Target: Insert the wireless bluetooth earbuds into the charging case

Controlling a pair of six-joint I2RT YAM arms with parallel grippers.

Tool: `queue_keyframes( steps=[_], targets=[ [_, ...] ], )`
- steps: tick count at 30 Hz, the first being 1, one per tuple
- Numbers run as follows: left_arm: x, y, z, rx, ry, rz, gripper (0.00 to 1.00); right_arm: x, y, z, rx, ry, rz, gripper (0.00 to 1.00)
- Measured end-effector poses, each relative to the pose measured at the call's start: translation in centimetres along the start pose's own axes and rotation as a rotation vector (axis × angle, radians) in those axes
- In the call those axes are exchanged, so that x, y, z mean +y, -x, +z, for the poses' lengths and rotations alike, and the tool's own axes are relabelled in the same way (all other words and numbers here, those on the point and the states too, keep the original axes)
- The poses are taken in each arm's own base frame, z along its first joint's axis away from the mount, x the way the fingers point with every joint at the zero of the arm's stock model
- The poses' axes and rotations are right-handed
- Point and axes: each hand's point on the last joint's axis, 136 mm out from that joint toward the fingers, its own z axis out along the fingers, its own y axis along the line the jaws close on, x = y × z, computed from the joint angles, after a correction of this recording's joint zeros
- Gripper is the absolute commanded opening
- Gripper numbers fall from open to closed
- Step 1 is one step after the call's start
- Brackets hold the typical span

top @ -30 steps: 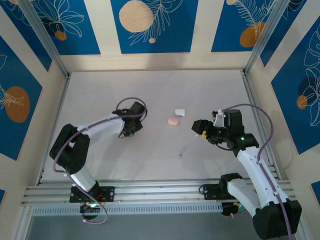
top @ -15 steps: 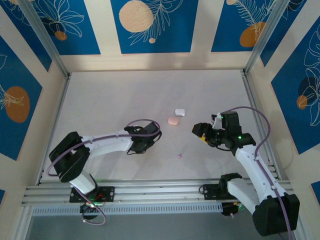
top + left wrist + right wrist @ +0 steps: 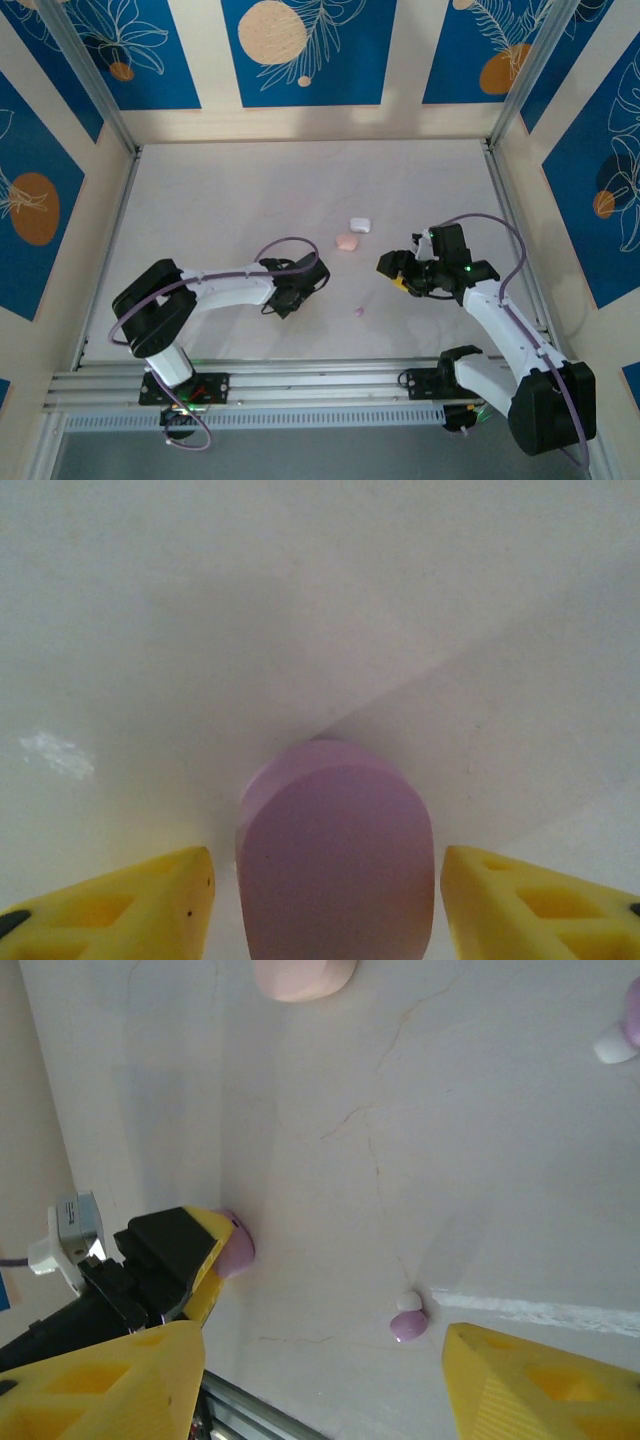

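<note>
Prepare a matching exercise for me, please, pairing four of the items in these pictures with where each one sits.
Things:
1. white case
2. pink case
3. purple case
4. purple earbud

Places:
A. loose on the table, toward its near edge from the pink case
B. between the fingers of the left gripper
C. farthest toward the table's far edge
D. next to the white case, slightly nearer and to its left

Pairs: 1-C, 2-D, 3-B, 4-A
</note>
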Motion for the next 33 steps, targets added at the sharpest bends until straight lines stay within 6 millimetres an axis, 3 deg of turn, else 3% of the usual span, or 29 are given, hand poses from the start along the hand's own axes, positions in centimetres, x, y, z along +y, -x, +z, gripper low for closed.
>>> queue_keyframes(
  steps=[4, 9, 14, 19, 23, 29, 33],
  targets=[
    [-0.5, 1.2, -1.6, -0.043, -0.039, 0.01, 0.77, 1.0, -0.5, 0.7, 0.002, 0.003, -0.085, 0.65],
    [-1.1, 4.8, -6.5, -0.185, -0.165, 0.037, 0.78, 3.4, -1.4, 2.5, -0.022, 0.015, -0.314, 0.67],
    [1.2, 9.5, -10.8, -0.371, -0.276, 0.131, 0.78, 6.2, -4.3, 6.3, -0.02, 0.04, -0.677, 0.69],
    [4.9, 13.4, -12.1, -0.508, -0.332, 0.185, 0.78, 6.4, -7.5, 11.3, 0.057, 0.007, -0.98, 0.71],
    [7.5, 15.3, -13.0, -0.591, -0.367, 0.197, 0.78, 6.9, -8.9, 14.9, 0.077, -0.022, -1.159, 0.78],
    [8.2, 16.6, -15.0, -0.682, -0.413, 0.26, 0.81, 7.3, -9.8, 17.4, 0.067, 0.011, -1.257, 0.78],
    [8.0, 16.7, -14.9, -0.695, -0.389, 0.322, 0.82, 7.7, -10.0, 18.7, 0.077, 0.033, -1.276, 0.76]
  ],
)
